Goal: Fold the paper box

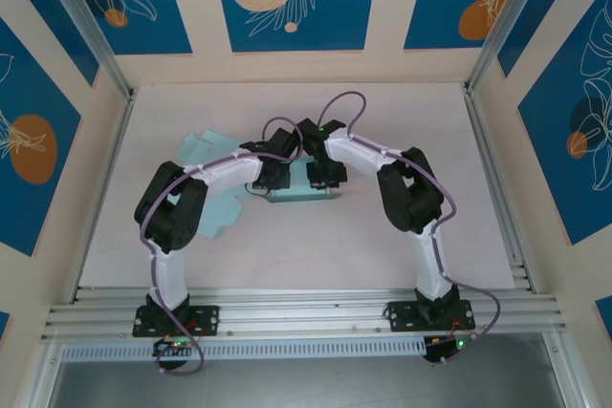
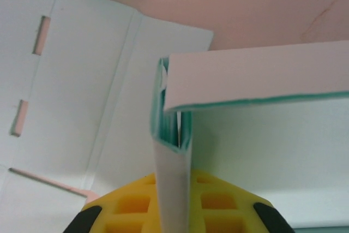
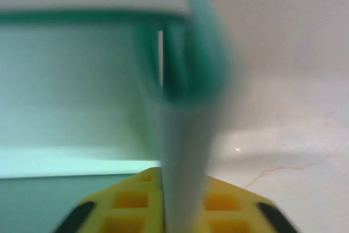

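The paper box (image 1: 304, 194), pale teal card, lies at the middle of the table, partly hidden under both wrists. My left gripper (image 1: 273, 175) is shut on the box's left doubled-over side wall (image 2: 173, 162), which stands upright between the yellow fingers (image 2: 131, 204). A long wall (image 2: 256, 77) runs off to the right from that corner. My right gripper (image 1: 326, 176) is closing on the opposite doubled-over side wall (image 3: 185, 151), blurred, between its yellow fingers (image 3: 232, 207). The box's teal inside (image 3: 76, 91) lies to the left of it.
A flat unfolded card panel (image 1: 203, 150) with slots (image 2: 41, 34) spreads left of the box, under the left arm. Aluminium rails (image 1: 306, 311) border the table at the front and the sides. Bare tabletop (image 1: 411, 117) lies behind and to the right.
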Action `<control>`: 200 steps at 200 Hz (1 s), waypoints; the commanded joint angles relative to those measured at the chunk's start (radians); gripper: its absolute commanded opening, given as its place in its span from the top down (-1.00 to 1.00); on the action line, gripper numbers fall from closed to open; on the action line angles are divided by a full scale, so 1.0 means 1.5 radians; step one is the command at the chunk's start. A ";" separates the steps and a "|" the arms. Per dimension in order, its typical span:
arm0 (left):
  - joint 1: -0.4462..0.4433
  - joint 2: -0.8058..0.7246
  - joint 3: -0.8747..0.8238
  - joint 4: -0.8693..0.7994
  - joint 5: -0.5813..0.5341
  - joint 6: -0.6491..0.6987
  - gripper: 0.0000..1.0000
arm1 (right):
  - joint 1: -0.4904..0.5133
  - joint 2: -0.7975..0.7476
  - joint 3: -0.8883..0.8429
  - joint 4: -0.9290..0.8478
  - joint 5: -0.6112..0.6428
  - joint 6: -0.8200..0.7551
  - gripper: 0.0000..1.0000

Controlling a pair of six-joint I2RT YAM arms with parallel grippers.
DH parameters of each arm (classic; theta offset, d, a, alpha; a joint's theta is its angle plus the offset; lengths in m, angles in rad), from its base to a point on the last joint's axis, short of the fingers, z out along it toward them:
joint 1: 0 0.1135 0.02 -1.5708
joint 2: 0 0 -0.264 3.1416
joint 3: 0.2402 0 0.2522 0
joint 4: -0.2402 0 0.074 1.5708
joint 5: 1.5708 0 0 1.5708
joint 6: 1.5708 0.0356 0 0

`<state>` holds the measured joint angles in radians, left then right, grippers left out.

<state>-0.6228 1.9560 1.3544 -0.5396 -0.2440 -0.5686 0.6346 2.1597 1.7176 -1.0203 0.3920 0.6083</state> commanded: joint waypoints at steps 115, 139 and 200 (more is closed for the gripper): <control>0.010 -0.084 0.050 -0.015 0.153 0.058 -0.11 | 0.011 -0.016 -0.098 -0.050 0.107 -0.116 0.88; 0.022 -0.135 0.025 -0.008 0.163 0.057 -0.33 | 0.012 -0.038 -0.127 -0.022 0.093 -0.185 0.86; 0.098 -0.216 -0.073 0.063 0.219 0.055 -0.42 | 0.003 -0.037 -0.069 -0.017 0.095 -0.293 0.57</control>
<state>-0.5247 1.6302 1.2865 -0.4820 0.0223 -0.4976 0.6430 2.0705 1.5608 -1.0069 0.5011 0.2661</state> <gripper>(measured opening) 0.713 0.193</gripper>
